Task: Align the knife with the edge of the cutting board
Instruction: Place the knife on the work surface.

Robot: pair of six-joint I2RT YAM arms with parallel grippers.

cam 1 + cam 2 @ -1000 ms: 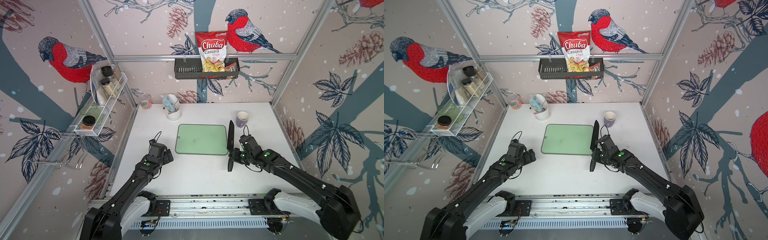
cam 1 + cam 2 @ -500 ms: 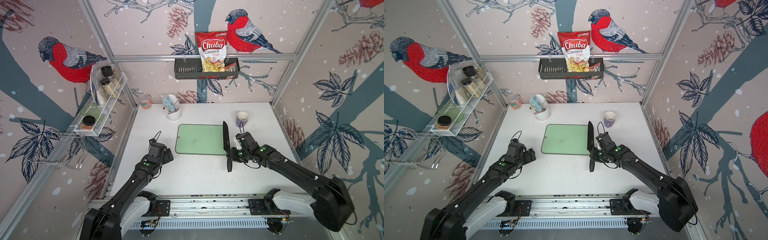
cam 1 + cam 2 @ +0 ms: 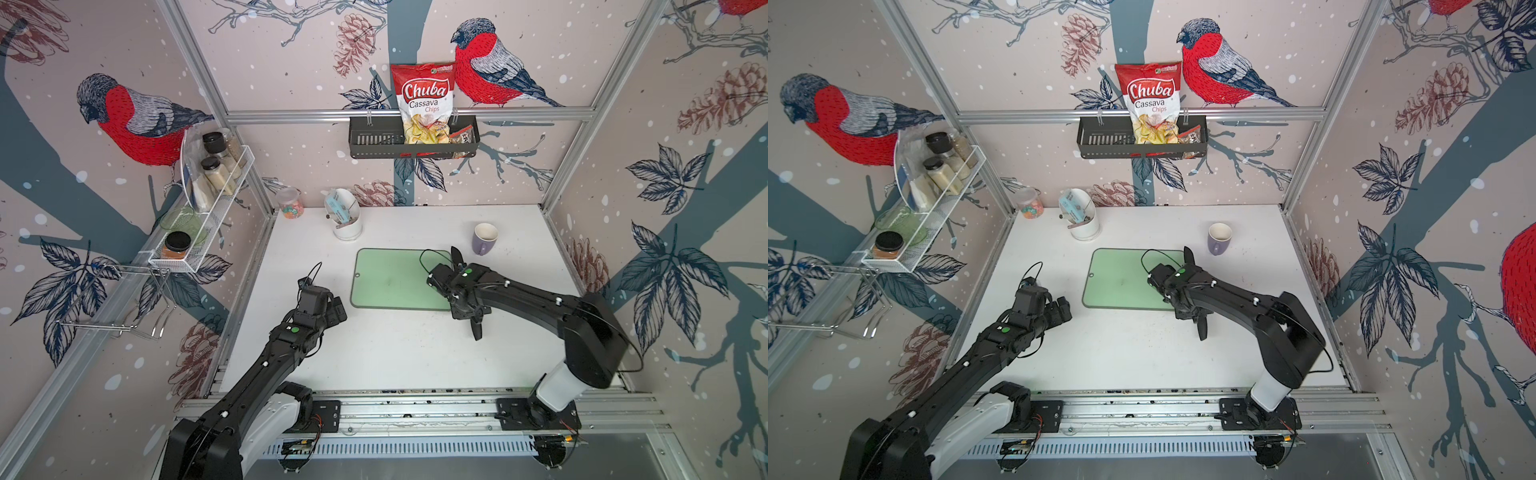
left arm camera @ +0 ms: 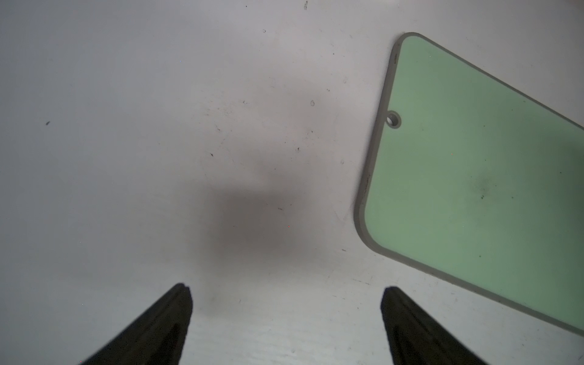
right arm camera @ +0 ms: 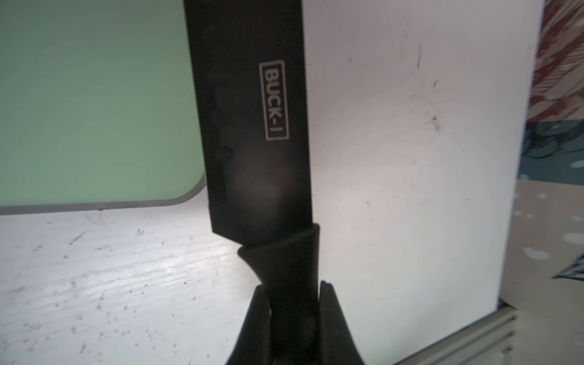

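Of two grippers, the right gripper clenches the one knife by its handle, blade ahead covering the single cutting board's edge, while the left gripper stands released.

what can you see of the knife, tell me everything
The knife is all black and matte, with a broad blade bearing a white boxed BUCK-I mark and a flared handle. The right pincer is shut on the handle. The blade runs along the short side of the cutting board far from its hole, overlapping the rim; contact is unclear.
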